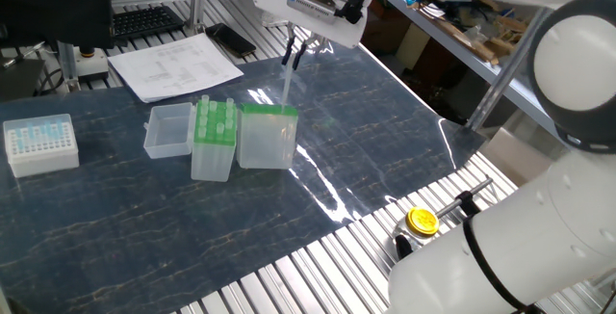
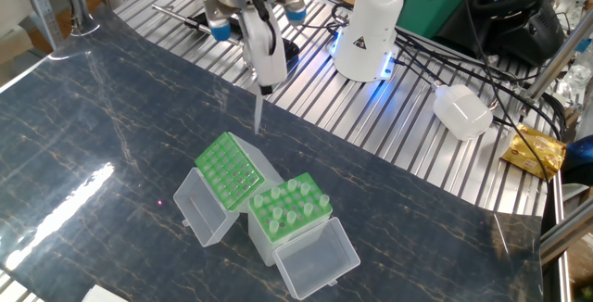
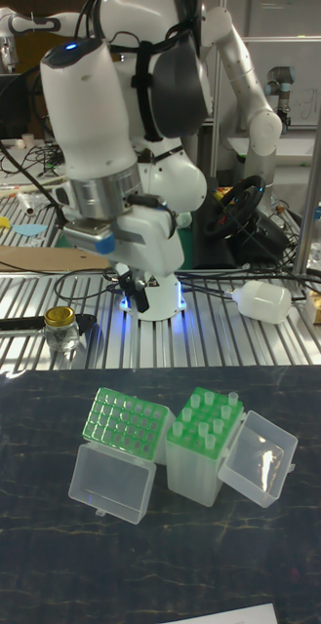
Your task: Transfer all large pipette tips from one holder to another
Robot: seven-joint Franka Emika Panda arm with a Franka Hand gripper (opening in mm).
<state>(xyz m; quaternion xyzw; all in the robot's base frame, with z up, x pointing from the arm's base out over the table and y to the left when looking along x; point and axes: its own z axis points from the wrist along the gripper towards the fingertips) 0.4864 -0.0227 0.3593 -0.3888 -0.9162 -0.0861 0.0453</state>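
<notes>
A translucent large pipette tip (image 2: 258,116) is hanging upright (point downward) above the wide green-grid holder (image 2: 233,169); beside it, the narrower green-topped holder (image 2: 290,208) is carrying several tips.
</notes>
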